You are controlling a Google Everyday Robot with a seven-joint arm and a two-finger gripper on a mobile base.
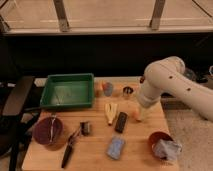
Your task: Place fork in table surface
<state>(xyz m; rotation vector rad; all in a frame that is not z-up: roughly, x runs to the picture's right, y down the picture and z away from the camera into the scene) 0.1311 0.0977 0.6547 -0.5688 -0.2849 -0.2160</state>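
The white arm [172, 82] enters from the right edge of the frame, bends at the upper right and slopes down toward the middle right of the bench [95, 152]. The hand [141, 107] is at the arm's lower end, well above the bench and, in this view, in front of a small orange ball [136, 115], which it partly covers. I cannot tell whether the hand is open or closed, and nothing can be seen held in it.

The fork [51, 129] appears as a thin pale line lying across the dark red bowl [38, 133] at the lower left of the bench, well apart from the hand. It is too faint to make out which end carries the prongs.

Above the bowl, in the upper left part of the bench, is a green tray [67, 77]. To the right of the tray, along the far edge, are a small orange thing [99, 90], a grey-blue cup [108, 89] touching or just beside it, and a small dark cup [128, 91].

In the middle lie a pale yellow pronged piece [110, 113] and, just to its right, a dark oblong block [120, 122]. A small dark object [85, 128] sits right of the bowl, with a black-handled utensil [69, 150] slanting toward the near edge below it. A blue pad [116, 147] lies at lower centre. At lower right, an orange-brown bowl [154, 138] holds a crumpled pale cloth [167, 149].

A black chair [17, 97] is at the left edge of the frame, beside the bench.
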